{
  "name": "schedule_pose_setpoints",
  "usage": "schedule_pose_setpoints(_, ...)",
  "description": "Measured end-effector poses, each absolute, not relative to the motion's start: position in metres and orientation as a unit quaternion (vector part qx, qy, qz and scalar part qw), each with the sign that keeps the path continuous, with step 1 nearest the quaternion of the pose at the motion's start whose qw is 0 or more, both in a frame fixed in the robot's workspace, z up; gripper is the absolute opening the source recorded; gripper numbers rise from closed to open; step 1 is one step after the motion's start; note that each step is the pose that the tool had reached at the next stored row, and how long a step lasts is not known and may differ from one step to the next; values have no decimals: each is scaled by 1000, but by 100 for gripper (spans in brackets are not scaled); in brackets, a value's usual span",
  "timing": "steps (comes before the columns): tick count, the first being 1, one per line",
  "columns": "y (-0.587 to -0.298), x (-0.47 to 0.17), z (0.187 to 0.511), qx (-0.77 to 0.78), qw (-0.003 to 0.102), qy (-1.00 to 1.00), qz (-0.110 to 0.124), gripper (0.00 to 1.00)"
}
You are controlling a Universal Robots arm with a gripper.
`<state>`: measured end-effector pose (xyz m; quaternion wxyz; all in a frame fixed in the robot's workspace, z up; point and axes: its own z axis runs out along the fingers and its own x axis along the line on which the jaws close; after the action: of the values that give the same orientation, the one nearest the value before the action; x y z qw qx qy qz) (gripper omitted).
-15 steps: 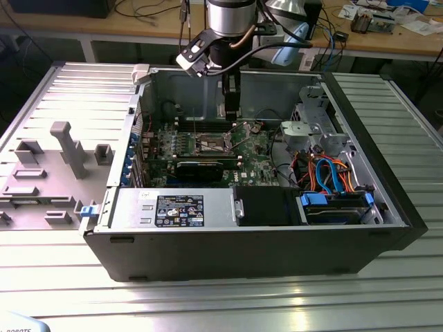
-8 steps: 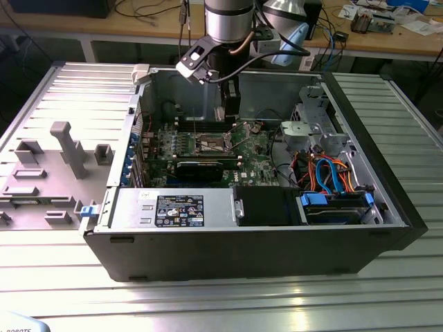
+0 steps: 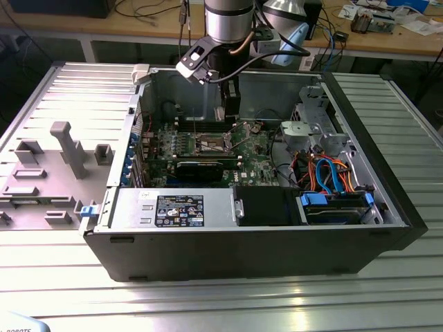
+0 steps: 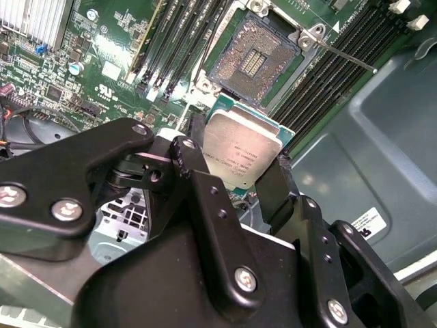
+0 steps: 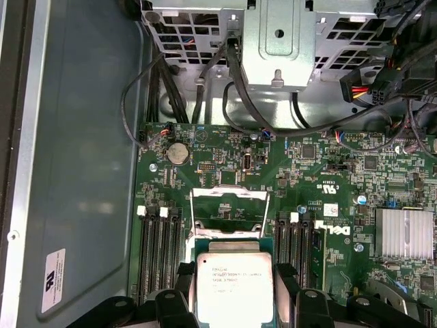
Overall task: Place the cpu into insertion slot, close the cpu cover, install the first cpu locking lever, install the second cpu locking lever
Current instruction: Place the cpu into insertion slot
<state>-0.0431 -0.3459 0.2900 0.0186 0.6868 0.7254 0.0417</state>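
Scene: An open computer case (image 3: 277, 252) lies on its side on a ribbed metal table (image 3: 208, 304), with its green motherboard (image 3: 259, 155) exposed. The robot arm (image 3: 228, 21) reaches down into it from above.
Gripper: The black gripper (image 4: 239, 147) is closed partway, and its two fingers (image 4: 276, 184) press on opposite edges of the cpu.
Cpu: The cpu (image 5: 234, 287) hangs between the fingers above the board, its silver-grey top facing the wrist cameras, and it is not seated. In the second wrist view it sits just beside the socket, clear of it.
Insertion slot: The insertion slot (image 4: 252, 61) is uncovered, its dark centre of contacts bare inside the silvery rim.
Cpu cover: The cpu cover (image 5: 229, 193) stands swung up, a thin silvery frame with the board visible through its window.
Locking lever: A thin metal locking lever (image 4: 345, 56) juts from the socket's corner across the black memory slots (image 4: 321, 82).
Surroundings: A coin battery (image 5: 178, 153) and a finned heatsink (image 5: 404, 232) sit on the board. A perforated drive cage (image 5: 280, 34) rises beyond it, and orange and blue cables (image 3: 332, 169) lie at the exterior view's right.
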Motion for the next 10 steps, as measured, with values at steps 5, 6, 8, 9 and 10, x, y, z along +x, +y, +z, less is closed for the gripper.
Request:
schedule_pose_setpoints(5, -346, -45, 289, 687, 19, 725, 43, 54)
schedule_pose_setpoints(6, -346, -46, 288, 687, 19, 725, 43, 54)
schedule_pose_setpoints(8, -346, -54, 285, 687, 20, 725, 44, 54)
schedule_pose_setpoints(9, -346, -57, 282, 688, 20, 724, 44, 54)
schedule_pose_setpoints(10, -346, -58, 279, 693, 20, 720, 44, 54)
